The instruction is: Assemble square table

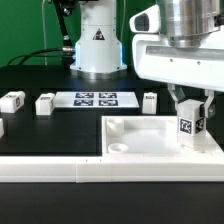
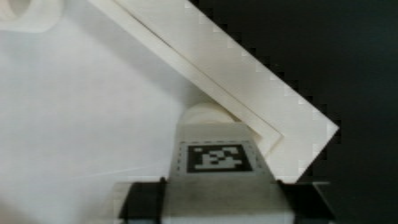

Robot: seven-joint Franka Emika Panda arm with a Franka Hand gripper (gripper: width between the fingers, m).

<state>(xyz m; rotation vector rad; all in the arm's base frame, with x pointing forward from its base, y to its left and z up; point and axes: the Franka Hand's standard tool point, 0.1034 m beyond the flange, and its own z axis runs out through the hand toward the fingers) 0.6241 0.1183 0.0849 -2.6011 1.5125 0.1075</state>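
Observation:
The square table's white slab (image 1: 150, 137) lies at the exterior view's right front, rim up, with round corner sockets. My gripper (image 1: 190, 118) hangs over its right corner, shut on a white tagged leg (image 1: 188, 125) that stands upright between the black fingers. In the wrist view the same leg (image 2: 217, 150) shows its tag, clamped between the fingers (image 2: 150, 200), above the slab (image 2: 80, 110) and beside its raised corner rim (image 2: 231, 75). Three more legs (image 1: 45, 103) lie on the black table at the exterior view's left and one leg (image 1: 150, 100) lies behind the slab.
The marker board (image 1: 97, 99) lies flat behind the slab. A long white border rail (image 1: 60, 169) runs along the front edge. The arm's white base (image 1: 98, 45) stands at the back centre. A leg (image 1: 12, 100) sits near the left edge.

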